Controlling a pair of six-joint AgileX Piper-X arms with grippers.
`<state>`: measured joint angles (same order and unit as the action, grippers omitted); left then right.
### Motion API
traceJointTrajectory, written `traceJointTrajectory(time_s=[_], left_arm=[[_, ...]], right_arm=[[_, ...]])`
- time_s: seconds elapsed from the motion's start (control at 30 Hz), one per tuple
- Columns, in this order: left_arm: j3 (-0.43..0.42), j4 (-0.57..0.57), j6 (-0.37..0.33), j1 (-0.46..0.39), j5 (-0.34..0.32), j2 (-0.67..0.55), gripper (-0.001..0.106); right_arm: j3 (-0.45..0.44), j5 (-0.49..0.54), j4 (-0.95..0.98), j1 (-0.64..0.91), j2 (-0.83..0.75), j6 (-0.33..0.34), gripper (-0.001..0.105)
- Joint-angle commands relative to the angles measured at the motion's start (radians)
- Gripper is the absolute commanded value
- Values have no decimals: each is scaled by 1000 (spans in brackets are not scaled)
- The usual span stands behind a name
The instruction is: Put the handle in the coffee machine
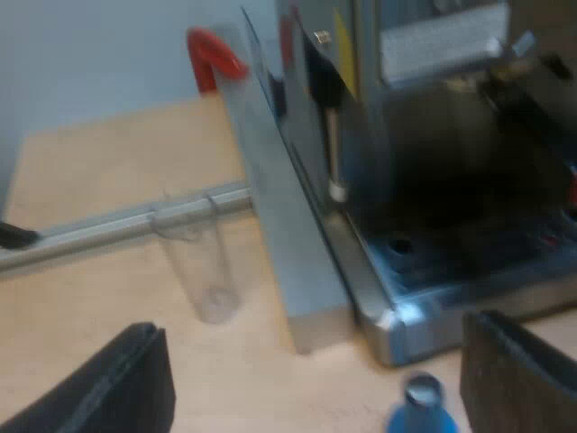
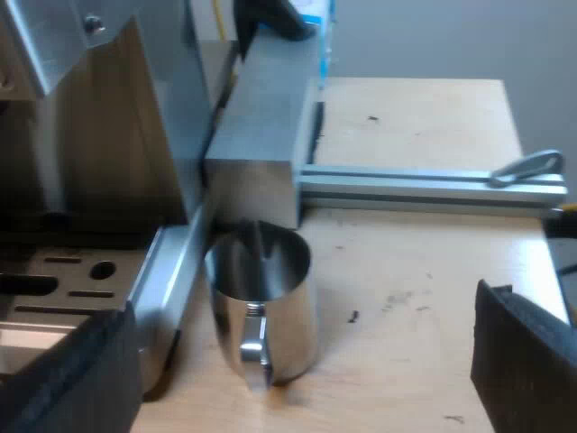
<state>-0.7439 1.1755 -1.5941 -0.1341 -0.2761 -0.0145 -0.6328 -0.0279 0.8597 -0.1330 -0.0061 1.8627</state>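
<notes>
We face the espresso machine [image 1: 433,180]
Our left gripper [image 1: 315,388], by the blue tamper [image 1: 419,413], and right gripper [image 2: 302,379], over a steel jug [image 2: 270,316], gape empty, ready to grasp.

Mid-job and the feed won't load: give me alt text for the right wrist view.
The right gripper, fingers wide apart, hangs over a steel jug standing upright on the wooden table, close beside the drip tray of the espresso machine. A metal rail crosses the table beyond it.
</notes>
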Motion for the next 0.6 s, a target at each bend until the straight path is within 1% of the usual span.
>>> traceJointTrajectory(time_s=[0.03, 0.07, 0.17, 0.27, 0.4, 0.43, 0.6], left_arm=[[45, -96, -33, 40, 71, -134, 68], [65, -109, -33, 57, 101, -134, 68], [108, -112, -33, 91, 141, -134, 68], [154, -112, -33, 104, 146, -134, 68], [206, -112, -31, 104, 146, -133, 68], [218, -137, -31, 104, 146, -133, 68], [238, -173, -31, 104, 146, -133, 68]], right_arm=[[29, -45, -17, 0, -46, 12, 77], [46, -51, -17, 0, -45, 12, 77], [81, -68, -6, 0, -45, 12, 77], [119, -84, 7, 0, -45, -11, 77], [146, -90, 75, 0, -45, -11, 77], [151, -90, 82, 0, -45, -11, 77], [150, -90, 85, 0, -45, -11, 77]])
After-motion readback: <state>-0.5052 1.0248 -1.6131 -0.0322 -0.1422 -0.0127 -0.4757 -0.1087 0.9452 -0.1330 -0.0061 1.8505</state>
